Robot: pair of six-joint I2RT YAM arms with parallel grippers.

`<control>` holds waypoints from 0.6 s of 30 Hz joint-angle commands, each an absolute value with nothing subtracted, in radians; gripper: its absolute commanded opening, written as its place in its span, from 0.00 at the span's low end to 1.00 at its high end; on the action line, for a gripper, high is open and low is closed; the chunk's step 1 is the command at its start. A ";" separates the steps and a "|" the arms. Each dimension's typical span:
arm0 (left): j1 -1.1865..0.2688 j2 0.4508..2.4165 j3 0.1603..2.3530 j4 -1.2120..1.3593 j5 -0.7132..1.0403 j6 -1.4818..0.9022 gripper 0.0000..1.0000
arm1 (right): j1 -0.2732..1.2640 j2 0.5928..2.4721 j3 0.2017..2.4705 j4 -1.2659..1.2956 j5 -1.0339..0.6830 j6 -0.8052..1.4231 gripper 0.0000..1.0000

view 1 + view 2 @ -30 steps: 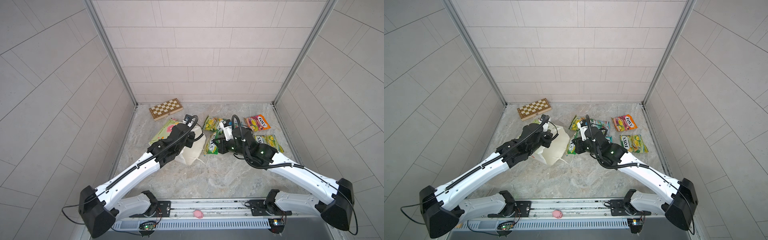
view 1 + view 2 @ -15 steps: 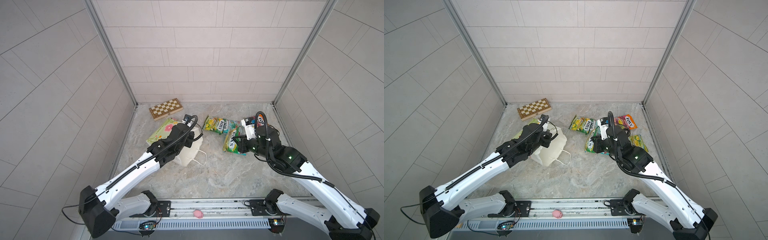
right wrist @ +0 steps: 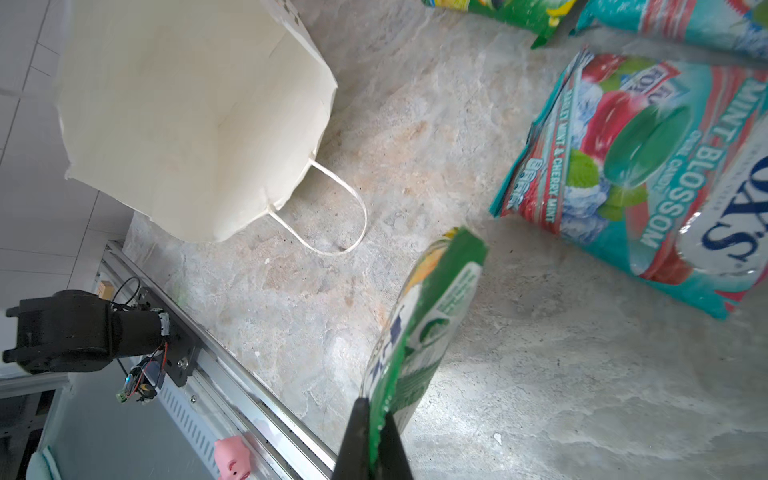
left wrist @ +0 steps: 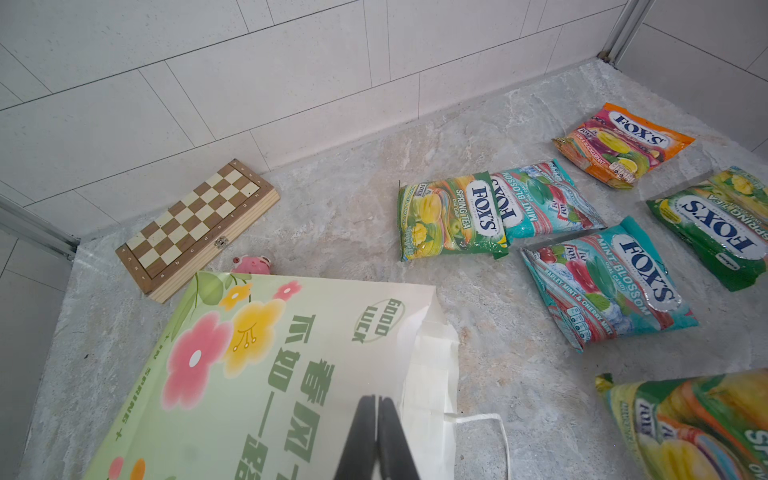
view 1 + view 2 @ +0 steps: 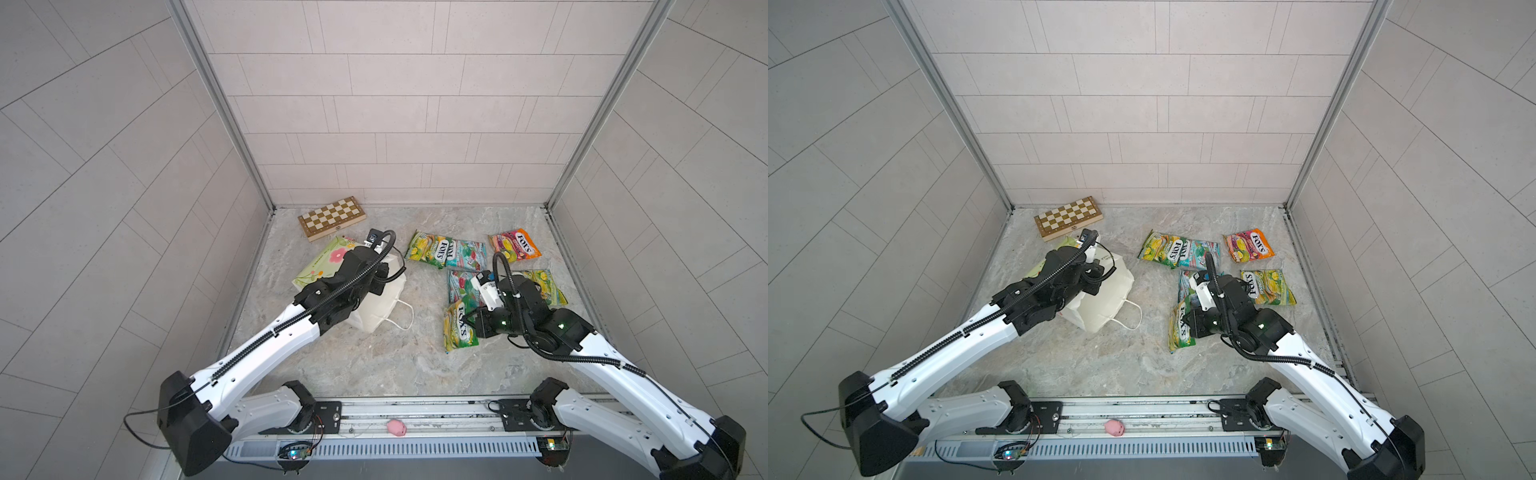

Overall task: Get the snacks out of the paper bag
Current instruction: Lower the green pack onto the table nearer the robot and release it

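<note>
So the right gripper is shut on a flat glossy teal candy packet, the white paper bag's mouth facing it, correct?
No: the right gripper is shut on a flat glossy green-yellow candy packet, per the right wrist view. The white paper bag does open toward it.

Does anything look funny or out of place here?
Yes. The paper bag lies tipped over on its side, and a pink toy pig sits on the front rail, off the table.

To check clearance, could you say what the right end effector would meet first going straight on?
Past the green-yellow glossy packet it grips, probably the grey marble tabletop beside the white cord handle; depth unclear.
</note>
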State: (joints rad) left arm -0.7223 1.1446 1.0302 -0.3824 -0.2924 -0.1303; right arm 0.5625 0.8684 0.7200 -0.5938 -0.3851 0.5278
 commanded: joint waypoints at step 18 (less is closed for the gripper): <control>-0.722 1.137 1.066 -0.396 -0.296 -0.118 0.00 | 0.555 0.938 0.731 -0.794 -0.043 0.536 0.39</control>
State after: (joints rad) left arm -0.7219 1.1446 1.0393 -0.3946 -0.2924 -0.1303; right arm 0.5560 0.9306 0.6930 -0.7219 -0.1593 0.5278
